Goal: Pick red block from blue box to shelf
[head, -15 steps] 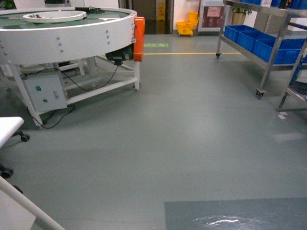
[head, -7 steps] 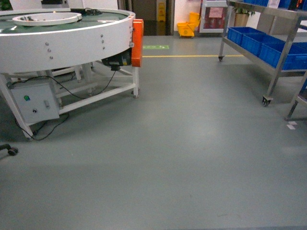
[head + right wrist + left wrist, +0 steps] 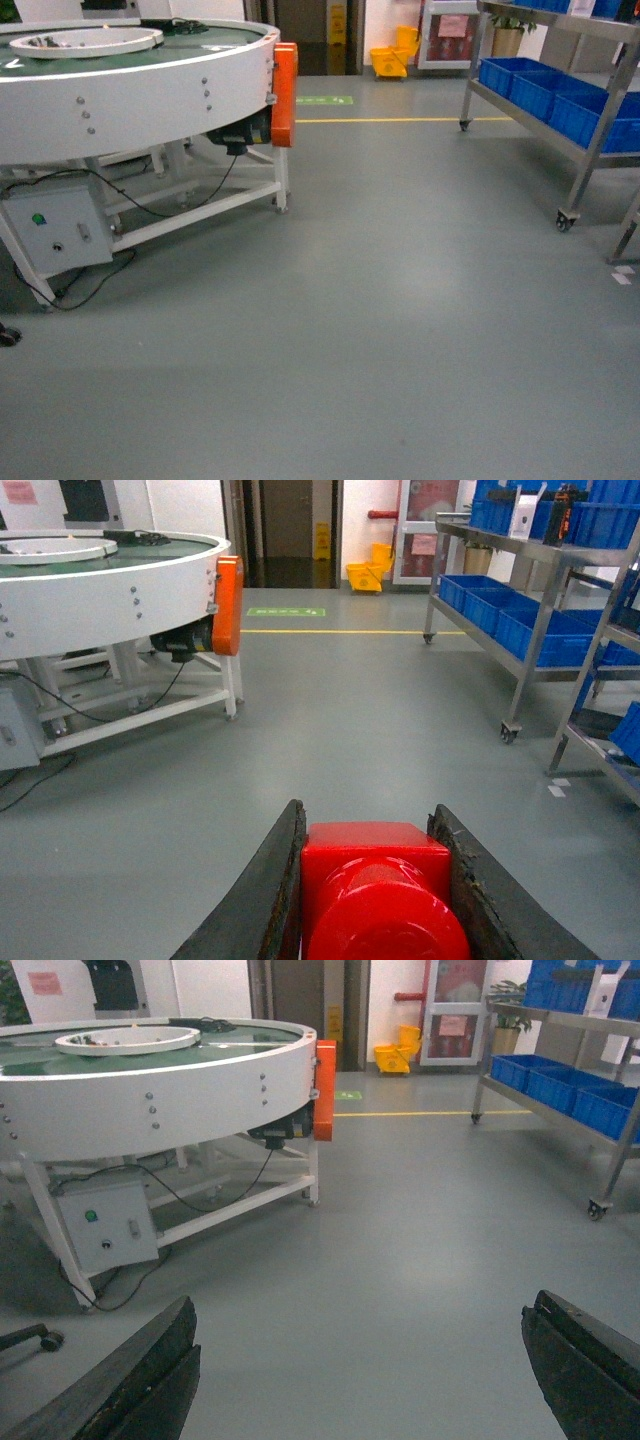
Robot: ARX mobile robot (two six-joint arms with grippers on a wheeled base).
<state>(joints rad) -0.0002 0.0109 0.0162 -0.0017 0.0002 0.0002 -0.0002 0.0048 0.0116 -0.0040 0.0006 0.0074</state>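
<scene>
In the right wrist view the red block [image 3: 375, 880] fills the gap between the two dark fingers, stud facing the camera. My right gripper [image 3: 368, 815] is shut on it, held above the grey floor. Seen from the left wrist, my left gripper [image 3: 362, 1305] is open, with only floor between its fingers. The steel shelf [image 3: 600, 130] stands at the right, also seen as shelf [image 3: 530, 630] and shelf [image 3: 620, 1130]. The blue box is out of view. Neither gripper shows in the head view.
A white round conveyor table [image 3: 140, 90] with an orange guard [image 3: 284, 80] and a grey control box [image 3: 55, 230] stands at the left. Dark blue crates [image 3: 545, 90] sit on the shelf's lower tier. A yellow mop bucket [image 3: 390, 58] stands far back. A yellow floor line [image 3: 400, 120] crosses ahead.
The head view has moved forward: the round table slid left and nearer, the shelf shifted right, and the white chair and darker floor patch left the view.
</scene>
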